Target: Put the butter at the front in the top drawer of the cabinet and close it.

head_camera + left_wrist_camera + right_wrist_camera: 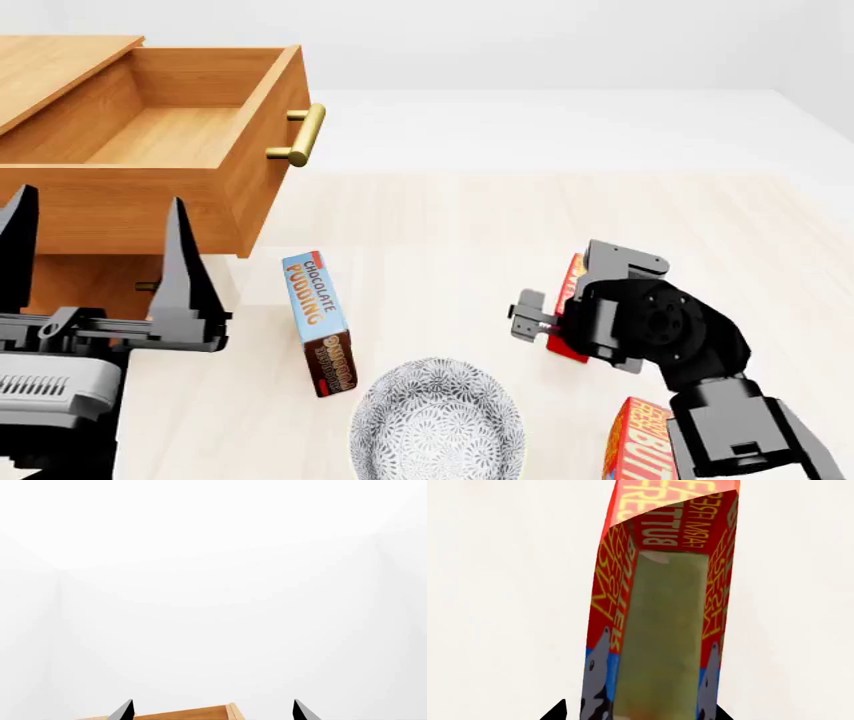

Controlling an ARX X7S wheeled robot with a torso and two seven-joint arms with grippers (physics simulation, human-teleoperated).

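Landmark: the cabinet (60, 70), orange-brown wood, at the far left of the head view; every place below is told from it.
Top drawer: the top drawer (174, 135) stands pulled out of the cabinet toward the right, its floor bare, its brass handle (304, 135) on the face turned away from the cabinet.
Butter: the butter (570, 300), a red carton with yellow lettering, stands upright on the pale table (441, 230), well apart from the cabinet on the drawer's handle side and largely hidden behind the arm; a second butter carton (638, 440) stands farther from the cabinet, at the head view's lower edge.
Right gripper: the right gripper (639, 711) has its jaws spread, one black tip on each side of the carton's narrow face, with a gap showing at each tip; it grips nothing yet.
Left gripper: the left gripper (213, 711) is spread wide and holds nothing, hanging just beside the drawer's open box.
Other things: a chocolate pudding box (318, 322) and a patterned bowl (438, 420) lie between the cabinet and the butter.
Step in hand: judged as closing on the butter.
Doing it well: centre the carton between the tips, squeeze its flat sides squarely so it does not tip, then lift straight up high enough to clear the pudding box and the drawer wall.
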